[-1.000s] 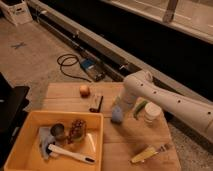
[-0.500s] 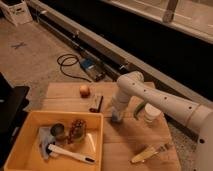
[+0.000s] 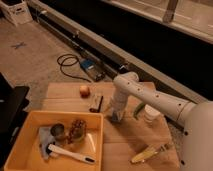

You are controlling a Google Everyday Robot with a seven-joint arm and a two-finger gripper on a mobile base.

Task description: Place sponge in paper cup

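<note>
White arm, bend high, forearm vertical, claw at its lower end, near mid-view.

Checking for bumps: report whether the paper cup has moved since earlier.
No. The paper cup keeps its spot near the table's right edge; the claw is low over the table, between it and the yellow bin.

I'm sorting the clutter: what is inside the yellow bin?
Inside the yellow bin lie a can, a brown pinecone-like lump, a bluish cloth and a white-handled tool. The cloth is partly covered by the can and tool. The gripper is outside it, low over the table.
</note>
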